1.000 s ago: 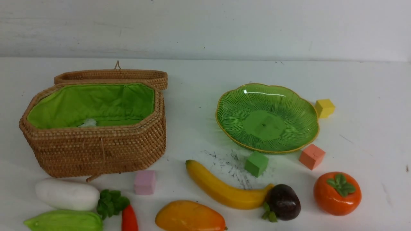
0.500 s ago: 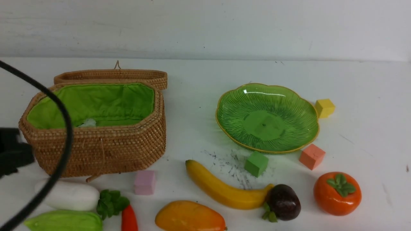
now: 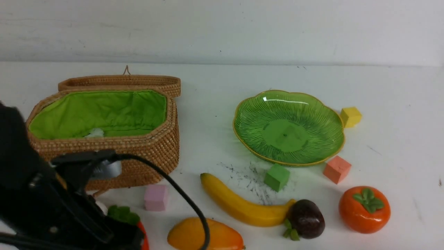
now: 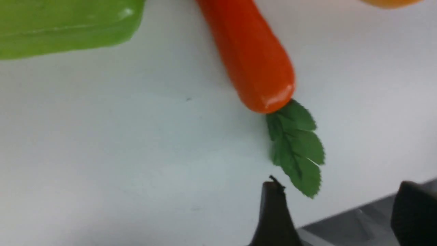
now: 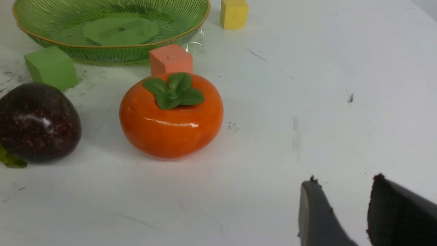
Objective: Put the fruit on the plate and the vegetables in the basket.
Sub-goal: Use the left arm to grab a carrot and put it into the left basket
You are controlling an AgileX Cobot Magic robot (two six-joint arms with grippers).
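On the near table lie the banana (image 3: 239, 205), the mango (image 3: 204, 238), the dark round fruit (image 3: 307, 218) (image 5: 37, 123) and the persimmon (image 3: 364, 208) (image 5: 170, 116). The green plate (image 3: 322, 139) (image 5: 112, 51) is bare. The wicker basket (image 3: 138, 156) stands open at the left. My left arm (image 3: 52, 208) covers most of the radish; its leaves (image 3: 123, 213) show. My left gripper (image 4: 338, 184) is open, just short of the carrot's (image 4: 252, 58) leaf (image 4: 297, 147), with the pale green vegetable (image 4: 65, 27) beside it. My right gripper (image 5: 344, 181) is open and holds nothing, on the near side of the persimmon.
Foam cubes sit among the toys: pink (image 3: 156, 197) by the basket, green (image 3: 276, 177) and salmon (image 3: 336, 169) at the plate's near rim, yellow (image 3: 350, 116) on its right. The basket's lid (image 3: 121, 81) lies back behind it. A black cable (image 3: 180, 194) loops over the mango.
My left arm has swung in from the left edge over the near-left corner and now hides the radish and the pale green vegetable. Nothing else has moved.
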